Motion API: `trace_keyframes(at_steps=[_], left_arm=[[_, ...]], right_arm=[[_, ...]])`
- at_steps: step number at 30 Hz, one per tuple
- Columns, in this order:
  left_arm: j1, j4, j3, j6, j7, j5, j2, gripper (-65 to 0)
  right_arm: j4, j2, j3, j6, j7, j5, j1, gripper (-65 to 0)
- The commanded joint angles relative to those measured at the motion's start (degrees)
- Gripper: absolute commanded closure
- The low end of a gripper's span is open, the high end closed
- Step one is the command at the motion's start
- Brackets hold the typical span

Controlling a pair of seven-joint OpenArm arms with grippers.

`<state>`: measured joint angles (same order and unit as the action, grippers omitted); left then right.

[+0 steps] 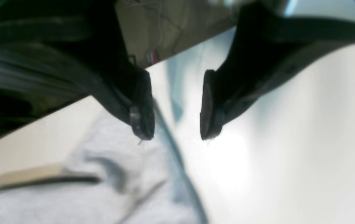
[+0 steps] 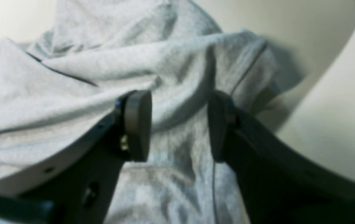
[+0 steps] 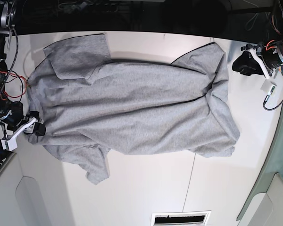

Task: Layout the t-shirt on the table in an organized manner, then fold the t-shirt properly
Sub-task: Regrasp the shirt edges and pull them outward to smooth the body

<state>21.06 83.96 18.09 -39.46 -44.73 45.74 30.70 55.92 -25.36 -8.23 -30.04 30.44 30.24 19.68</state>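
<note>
base: both hands open, r hand (image 3: 32, 128) at t-shirt (image 3: 132, 108) edge

The t-shirt (image 3: 132, 106) is a plain heather grey, lightly speckled, with a thin dark line along its seams and no print showing. The table (image 3: 146, 188) under it is white with a thin dark seam line. Both grippers, left (image 3: 244, 62) and right (image 3: 37, 129), are black on white brackets, with red wires nearby.
</note>
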Motion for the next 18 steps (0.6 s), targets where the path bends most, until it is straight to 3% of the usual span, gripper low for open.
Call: trace_keyframes(at_steps=[1, 6, 14, 18], left_arm=[[-0.1, -0.3, 0.7, -0.5, 1.6, -0.2, 0.7, -27.5], [-0.1, -5.1, 0.6, -0.5, 2.6, -1.2, -2.6, -27.5], [-0.4, -7.4, 0.6, -0.5, 2.1, 2.3, -7.3, -27.5], [-1.4, -6.3, 0.6, -0.5, -2.6, 8.8, -9.7, -27.5]], right_arm=[[1.0, -1.1, -0.4, -0.2, -1.1, 0.8, 1.4, -29.3], [1.0, -1.1, -0.4, -0.2, -1.1, 0.9, 1.4, -29.3], [1.0, -1.1, -0.4, -0.2, -1.0, 2.4, 1.4, -29.3], [1.0, -1.1, -0.4, -0.2, -1.0, 2.3, 1.4, -29.3]])
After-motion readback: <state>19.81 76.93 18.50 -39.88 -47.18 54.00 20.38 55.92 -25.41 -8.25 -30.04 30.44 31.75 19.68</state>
